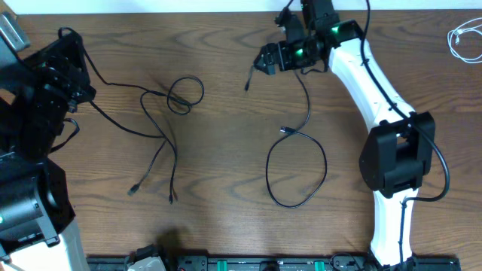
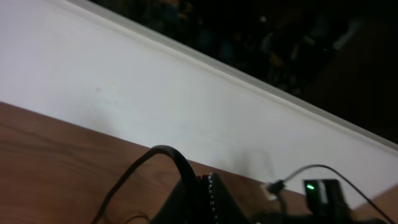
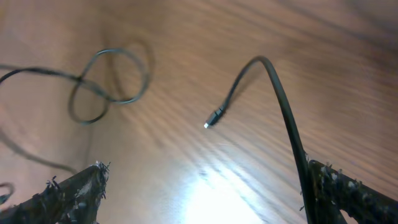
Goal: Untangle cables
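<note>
Okay, we see the right gripper (image 3: 205,169) w/ jaws spread wide, clamping nothing. One black cable (image 1: 308,105) touches one of its fingers (image 3: 348,193) and arcs up past it. Its short free end dips to a plug (image 3: 212,120) pointing down-left in the wrist view. From overhead, that cable's long axis runs far-to-near, ending in a big loop near the table (image 1: 226,226) centre. Second black cable (image 1: 184,94) sprawls left of centre, small loop up top, two tails trailing toward the near edge. White cable (image 1: 463,41) sits bunched at the far right corner. Left gripper (image 1: 79,92) is closed; whether it pinches anything, we can't tell.
</note>
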You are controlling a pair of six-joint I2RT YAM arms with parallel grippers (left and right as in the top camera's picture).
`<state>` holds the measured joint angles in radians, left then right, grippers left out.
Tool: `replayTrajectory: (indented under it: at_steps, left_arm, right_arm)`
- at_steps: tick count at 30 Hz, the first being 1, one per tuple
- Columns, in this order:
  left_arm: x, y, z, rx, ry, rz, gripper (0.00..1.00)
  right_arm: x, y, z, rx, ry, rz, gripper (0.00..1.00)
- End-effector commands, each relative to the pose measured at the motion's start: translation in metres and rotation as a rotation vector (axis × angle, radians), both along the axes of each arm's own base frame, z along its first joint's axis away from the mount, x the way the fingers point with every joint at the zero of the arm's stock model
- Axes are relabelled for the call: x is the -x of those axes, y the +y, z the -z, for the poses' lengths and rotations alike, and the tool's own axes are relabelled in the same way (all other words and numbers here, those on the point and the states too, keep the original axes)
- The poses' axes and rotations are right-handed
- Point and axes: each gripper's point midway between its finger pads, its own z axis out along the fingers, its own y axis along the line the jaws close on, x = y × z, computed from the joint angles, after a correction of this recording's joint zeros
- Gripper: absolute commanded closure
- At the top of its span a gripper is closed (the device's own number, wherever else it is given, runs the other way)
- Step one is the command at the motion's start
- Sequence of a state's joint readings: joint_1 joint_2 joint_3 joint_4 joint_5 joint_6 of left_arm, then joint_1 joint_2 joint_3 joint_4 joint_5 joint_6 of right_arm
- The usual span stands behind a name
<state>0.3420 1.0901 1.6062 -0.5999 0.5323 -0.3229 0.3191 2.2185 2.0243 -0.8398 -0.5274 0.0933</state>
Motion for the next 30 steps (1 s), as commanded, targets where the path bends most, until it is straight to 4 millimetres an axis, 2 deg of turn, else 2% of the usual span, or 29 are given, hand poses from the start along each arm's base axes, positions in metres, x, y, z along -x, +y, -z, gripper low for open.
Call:
replayTrajectory:
  at_steps: [1,3,6,7,9,12,14,17,22,25,30]
  left_arm:
    - [0.013,-0.021,-0.02,0.029,-0.053,0.094,0.93]
    - [0.015,-0.024,-0.022,0.031,-0.059,0.113,0.93]
    - [0.018,-0.025,-0.023,0.028,-0.065,0.112,0.93]
    - [0.018,-0.025,-0.024,0.027,-0.066,0.112,0.93]
    - [0.019,-0.025,-0.024,0.026,-0.067,0.112,0.92]
    - [0.018,-0.025,-0.024,0.027,-0.066,0.111,0.93]
    - [0.017,-0.025,-0.023,0.029,-0.062,0.111,0.93]
    - [0.017,-0.026,-0.021,0.037,-0.056,0.122,0.92]
    - [0.018,-0.031,-0.022,0.054,-0.054,0.151,0.93]
    - [0.018,-0.033,-0.022,0.055,-0.054,0.162,0.93]
    - [0.02,-0.036,-0.022,0.057,-0.055,0.181,0.93]
  right_arm:
    - [0.012,0.03,-0.014,-0.036,-0.048,-0.103,0.01]
    - [0.0,0.014,-0.003,0.067,-0.038,0.027,0.01]
    - [-0.019,-0.042,0.015,0.263,0.02,0.411,0.01]
    - [-0.022,-0.057,0.017,0.31,0.02,0.488,0.01]
    - [-0.027,-0.07,0.017,0.354,-0.006,0.511,0.01]
    - [-0.035,-0.068,0.012,0.361,-0.082,0.4,0.01]
    - [-0.035,-0.052,0.009,0.325,-0.122,0.27,0.01]
    - [-0.021,-0.014,0.001,0.187,-0.133,0.065,0.01]
    - [0.006,0.047,-0.011,-0.004,-0.108,-0.102,0.01]
    - [0.017,0.081,-0.007,-0.027,-0.117,-0.142,0.01]
    - [0.029,0.131,0.017,-0.056,-0.131,-0.201,0.01]
